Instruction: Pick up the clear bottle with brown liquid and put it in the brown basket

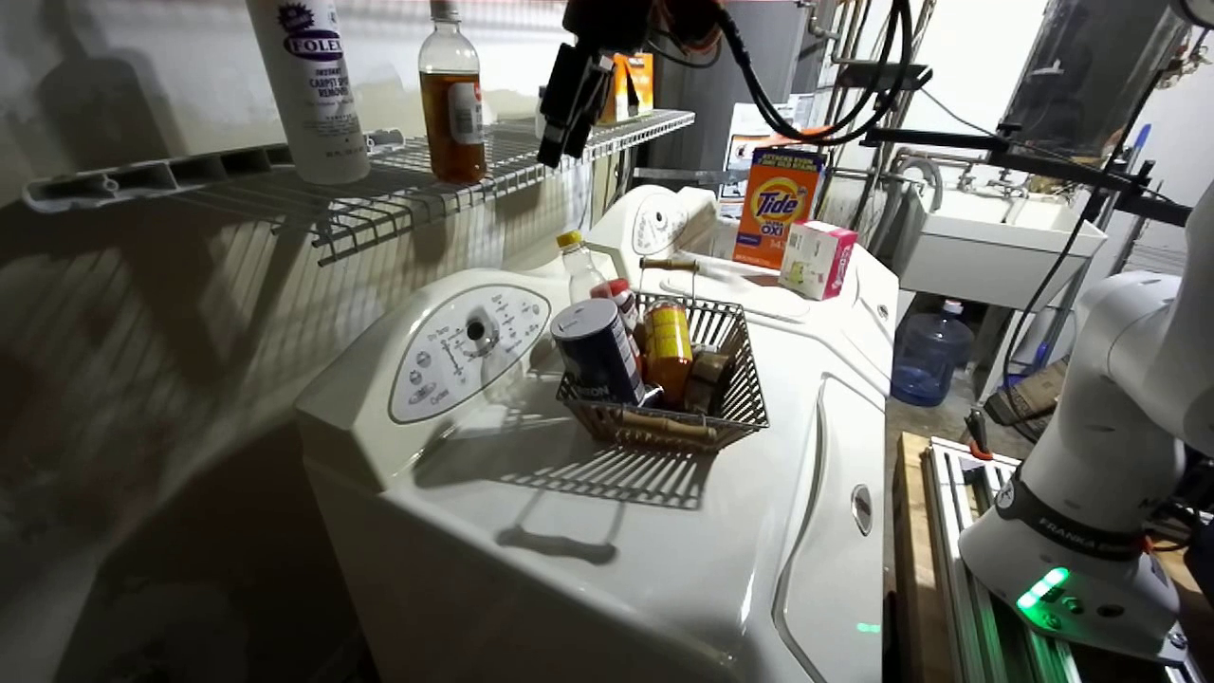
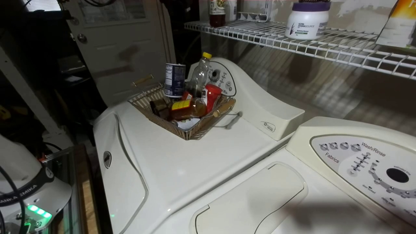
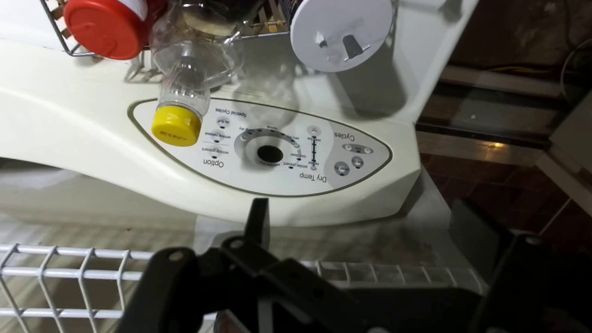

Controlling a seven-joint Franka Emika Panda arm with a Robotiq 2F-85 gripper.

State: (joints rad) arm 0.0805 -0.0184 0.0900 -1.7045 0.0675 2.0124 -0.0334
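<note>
In an exterior view, we see a slim clear plastic bottle of amber-brown liquid (image 1: 453, 114) with a pale label, standing upright on a white wire shelf (image 1: 417, 204) fixed along the wall; its cap meets the top edge. Near it, to the left, stands a large white plastic bottle with dark lettering (image 1: 318, 104). To its right, apart from it, the robot's black fingers (image 1: 567, 90) hang pointing down. Lower, on the glossy white tabletop (image 1: 683, 569) of a dryer, sits a brown rectangular slatted basket with wooden handles (image 1: 597, 417). Inside it we make out a dark blue cylindrical canister with a white lid (image 1: 597, 351), a clear plastic bottle with a yellow cap (image 1: 580, 270), a jar with a red lid (image 1: 621, 299) and an amber bottle with a yellow label (image 1: 669, 356). In an exterior view, the amber bottle lies on its side among these, and on the shelf we find a round white tub with a purple lid (image 2: 307, 22); the brown-liquid bottle stands farther left, cut off at the top. In the wrist view, the fingers reach in from below, spread wide and holding nothing, with the dryer's oval control panel (image 3: 277, 178) beyond them, upside down to us, and the yellow-capped bottle leaning over its edge.
</note>
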